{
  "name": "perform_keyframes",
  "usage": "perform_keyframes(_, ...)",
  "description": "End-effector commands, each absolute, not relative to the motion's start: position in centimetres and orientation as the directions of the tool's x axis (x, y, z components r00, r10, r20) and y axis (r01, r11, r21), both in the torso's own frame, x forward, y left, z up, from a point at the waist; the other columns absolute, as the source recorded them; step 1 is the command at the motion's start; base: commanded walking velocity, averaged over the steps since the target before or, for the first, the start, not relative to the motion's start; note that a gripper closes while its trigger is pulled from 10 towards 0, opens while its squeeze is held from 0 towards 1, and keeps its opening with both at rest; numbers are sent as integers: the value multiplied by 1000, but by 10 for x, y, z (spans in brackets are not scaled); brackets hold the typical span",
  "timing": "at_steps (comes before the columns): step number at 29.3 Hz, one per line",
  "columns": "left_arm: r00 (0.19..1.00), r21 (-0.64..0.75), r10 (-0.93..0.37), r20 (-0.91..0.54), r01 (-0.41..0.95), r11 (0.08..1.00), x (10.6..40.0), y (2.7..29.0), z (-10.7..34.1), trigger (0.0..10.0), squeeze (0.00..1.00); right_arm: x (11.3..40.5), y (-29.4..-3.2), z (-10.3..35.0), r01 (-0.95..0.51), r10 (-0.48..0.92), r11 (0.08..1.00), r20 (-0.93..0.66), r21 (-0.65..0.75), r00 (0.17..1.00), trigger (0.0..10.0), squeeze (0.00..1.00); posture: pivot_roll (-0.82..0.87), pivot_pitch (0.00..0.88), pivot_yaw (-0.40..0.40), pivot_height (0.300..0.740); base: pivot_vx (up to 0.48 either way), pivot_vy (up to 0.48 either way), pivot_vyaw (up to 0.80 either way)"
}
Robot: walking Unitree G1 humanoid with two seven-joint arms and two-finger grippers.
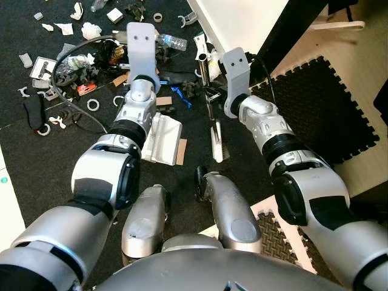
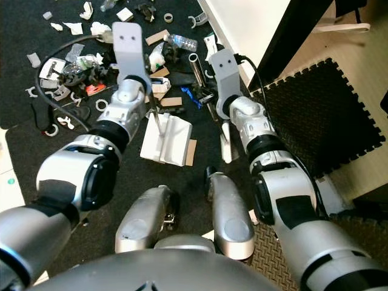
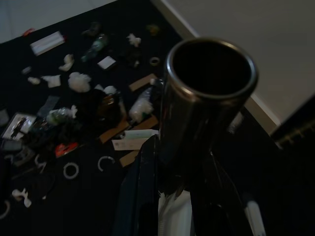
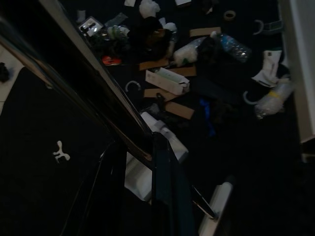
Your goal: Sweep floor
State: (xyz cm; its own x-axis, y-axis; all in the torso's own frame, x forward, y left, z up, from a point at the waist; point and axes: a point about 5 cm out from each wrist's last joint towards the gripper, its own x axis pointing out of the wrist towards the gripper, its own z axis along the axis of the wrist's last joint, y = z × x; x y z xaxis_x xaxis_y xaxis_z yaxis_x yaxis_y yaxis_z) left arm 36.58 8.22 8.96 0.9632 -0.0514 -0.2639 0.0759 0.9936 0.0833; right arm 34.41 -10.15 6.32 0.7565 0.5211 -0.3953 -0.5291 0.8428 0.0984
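Far to the left of the left gripper (image 3: 167,196) several white plastic rings (image 1: 93,104), one red scrap (image 1: 86,88) and crumpled white tissues (image 1: 91,30) lie scattered on the dark carpet. The fingers of that gripper (image 3: 140,191) close around a shiny metal tube, the dustpan handle (image 3: 197,113), whose round open end faces the wrist camera. Below those jaws one white ribbed plastic dustpan (image 2: 168,140) sits on the carpet, a flat piece of brown cardboard (image 2: 191,153) touching its edge. Ahead of the jaws lie three or four more cardboard strips (image 3: 142,82), one long white box (image 4: 167,81) and one clear plastic bottle (image 1: 173,42).

The right gripper (image 4: 142,162) is clamped on a second polished metal pole, the broom handle (image 4: 93,83), which runs slantwise past its fingers; beneath them the pale, narrow broom head (image 1: 218,142) rests on the carpet, just right of the dustpan. A blue scrap (image 1: 179,96) lies between the two grippers.

To the right of the jaws a white wall (image 1: 242,21) with a baseboard rises, then interlocking dark foam mats (image 1: 327,109) over pale flooring.
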Motion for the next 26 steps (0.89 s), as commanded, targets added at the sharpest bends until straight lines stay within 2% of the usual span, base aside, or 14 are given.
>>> perform_keyframes(1,939,66,-152,-308,181,981,357,57,81,10000,0,335,-104,48,-478,511,857,-428,191,745,10000,0,-19,204,38,740,0,0,0)
perform_keyframes(11,929,44,-212,-302,236,971,344,29,75,10000,0,342,-122,51,-368,400,916,-453,163,796,10000,0,-20,201,39,740,0,0,0)
perform_keyframes(17,934,-19,-191,-302,194,981,342,29,72,10000,0,341,-115,50,-285,396,912,-454,293,798,10000,0,-19,194,27,740,0,0,0)
perform_keyframes(18,936,-35,-180,-301,177,984,342,32,72,10000,0,339,-108,47,-236,390,904,-458,357,799,10000,0,-18,191,22,740,0,0,0)
perform_keyframes(21,942,-48,-156,-298,149,988,343,39,70,10000,0,335,-96,43,-191,386,891,-464,412,797,10000,0,-15,190,15,740,0,0,0)
perform_keyframes(26,946,-49,-111,-304,101,994,343,54,66,10000,0,329,-64,45,-216,456,824,-388,524,801,10000,0,-9,188,4,740,0,0,0)
